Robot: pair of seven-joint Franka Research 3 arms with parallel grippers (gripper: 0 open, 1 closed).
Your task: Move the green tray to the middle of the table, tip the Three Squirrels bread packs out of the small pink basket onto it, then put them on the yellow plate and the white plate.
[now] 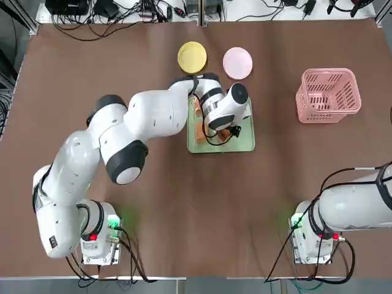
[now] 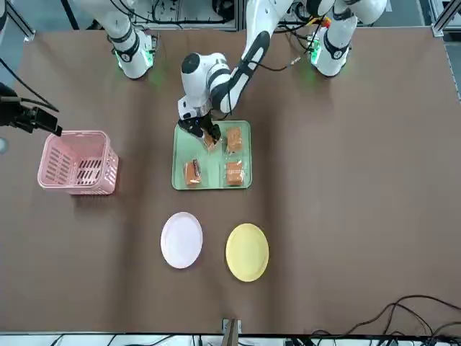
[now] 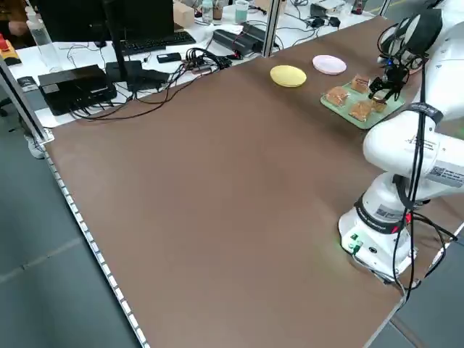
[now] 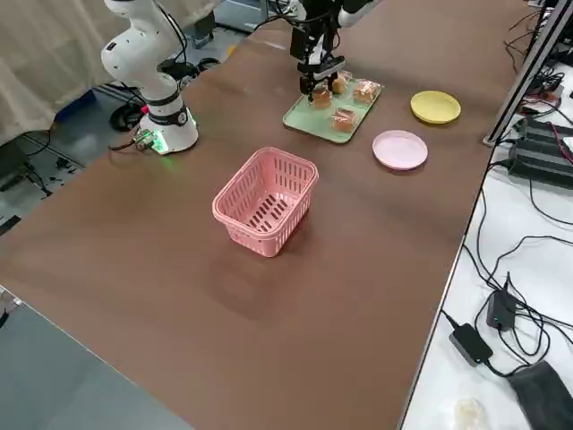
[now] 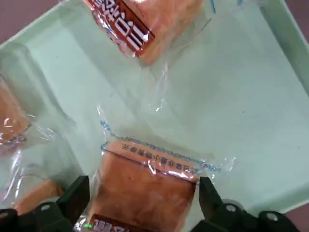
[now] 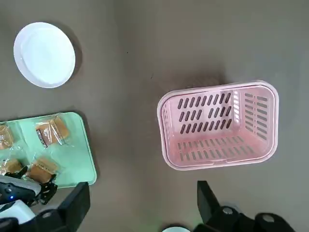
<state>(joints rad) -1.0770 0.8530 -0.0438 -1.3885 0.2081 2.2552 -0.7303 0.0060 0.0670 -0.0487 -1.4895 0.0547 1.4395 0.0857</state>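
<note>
Already past the midpoint, as you can read from the lines below.
Bread packs: all four Three Squirrels bread packs (image 2: 234,173) lie on the green tray (image 2: 247,153), none on a plate yet.
Tray: it sits about mid-tabletop (image 2: 360,180), so you can count the move as done.
Basket: the small pink basket (image 2: 75,164) stands upright and empty, well apart from the tray on the robot's right; the tipping looks finished to me.
Plates: the yellow plate (image 2: 247,251) and the white plate (image 2: 181,240) are bare, just beyond the tray's far edge; loading them is all that remains.
Left end effector: the left end effector (image 5: 142,203) hangs low over the tray with its fingers (image 5: 75,198) spread apart either side of one pack, not clamped on it.
Right end effector: the right end effector (image 6: 142,205) is parked high above the basket side, fingers wide apart and holding nothing.
Hidden from you: in the top view the left arm covers most of the tray and packs.
Hard to tell: you cannot judge from the wrist view whether the fingertips touch the tray floor, and the pack's near end is cut off at the picture edge.
</note>
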